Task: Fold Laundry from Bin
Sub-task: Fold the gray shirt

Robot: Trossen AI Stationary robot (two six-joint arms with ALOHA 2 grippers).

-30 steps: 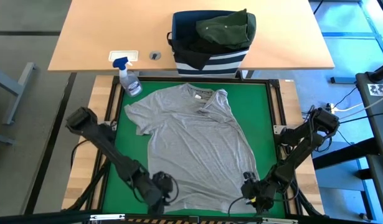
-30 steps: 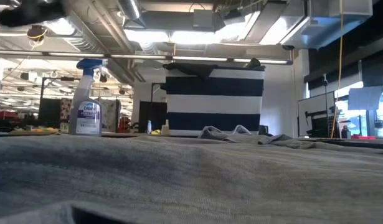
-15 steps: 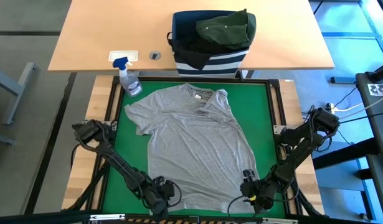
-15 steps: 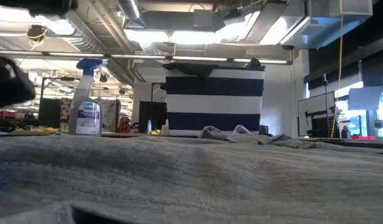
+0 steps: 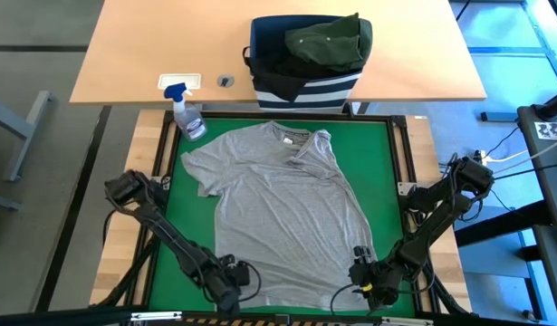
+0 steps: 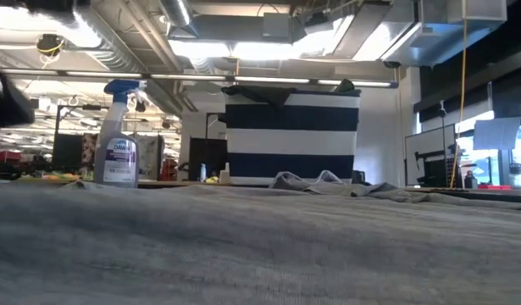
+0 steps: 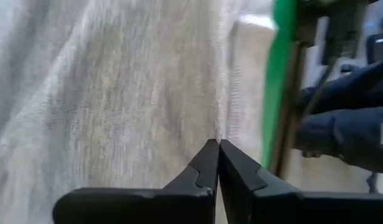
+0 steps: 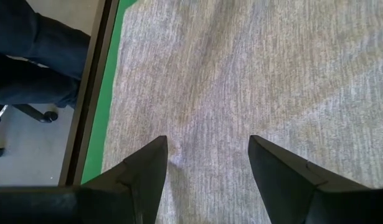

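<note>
Laundry meets the jaws at the near hem of the light grey T-shirt [image 5: 283, 213]: the left gripper [image 7: 216, 148] has its fingers pressed together there, though whether cloth is pinched between them cannot be told. The right gripper [image 8: 207, 146] stands with jaws wide over the hem's other corner, holding nothing. That shirt lies spread on the green mat [image 5: 387, 172]. Beyond it, the striped bin [image 5: 305, 86] holds the dark olive garment [image 5: 328, 41], near a spray bottle [image 5: 187, 113].
</note>
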